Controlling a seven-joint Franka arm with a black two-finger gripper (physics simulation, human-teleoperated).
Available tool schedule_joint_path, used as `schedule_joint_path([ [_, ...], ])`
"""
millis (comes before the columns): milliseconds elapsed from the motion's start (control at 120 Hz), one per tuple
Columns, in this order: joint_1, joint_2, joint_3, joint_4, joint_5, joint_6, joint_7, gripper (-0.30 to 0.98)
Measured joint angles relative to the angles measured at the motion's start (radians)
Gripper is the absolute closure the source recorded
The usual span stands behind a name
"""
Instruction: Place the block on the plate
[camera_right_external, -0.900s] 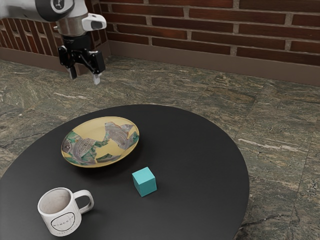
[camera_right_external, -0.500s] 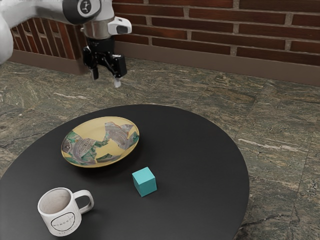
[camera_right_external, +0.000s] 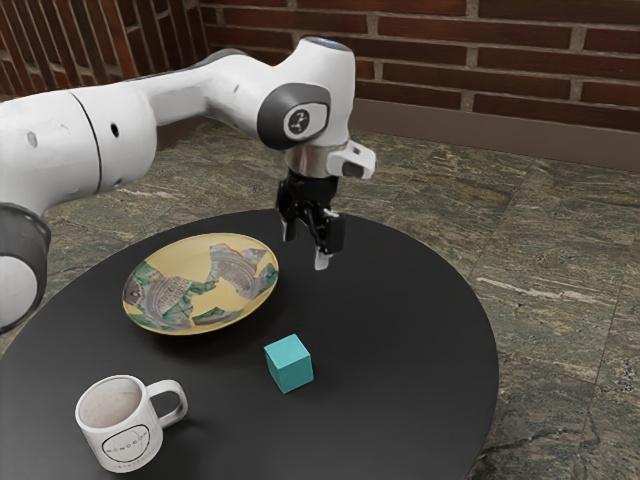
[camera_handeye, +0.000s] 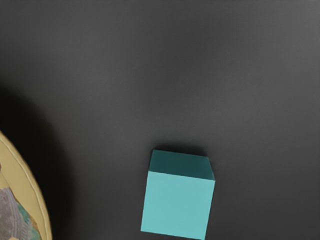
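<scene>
In the exterior view, from left to right, a white mug is standing on the black table. The plate is lying near it (it is wearing yellow, gray and green). The blue block is sitting on the table, just beside the plate. The gripper is hanging above the table, its jaws standing open, holding nothing.

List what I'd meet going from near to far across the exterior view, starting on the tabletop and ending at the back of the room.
White mug → teal block → patterned plate → stone floor → brick wall. The claw is left out, as it hangs above the table.
</scene>
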Motion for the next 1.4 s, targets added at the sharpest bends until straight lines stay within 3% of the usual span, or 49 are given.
schedule_joint_path([
  [358, -0.011, -0.135, 0.021, -0.372, -0.044, 0.258, 0.043, 0.00],
  [750, 0.022, -0.293, 0.028, -0.588, -0.064, 0.405, 0.054, 0.00],
  [1083, 0.032, -0.240, 0.028, -0.665, -0.074, 0.509, 0.050, 0.00],
  [1400, 0.037, -0.159, 0.024, -0.638, -0.073, 0.562, 0.048, 0.00],
])
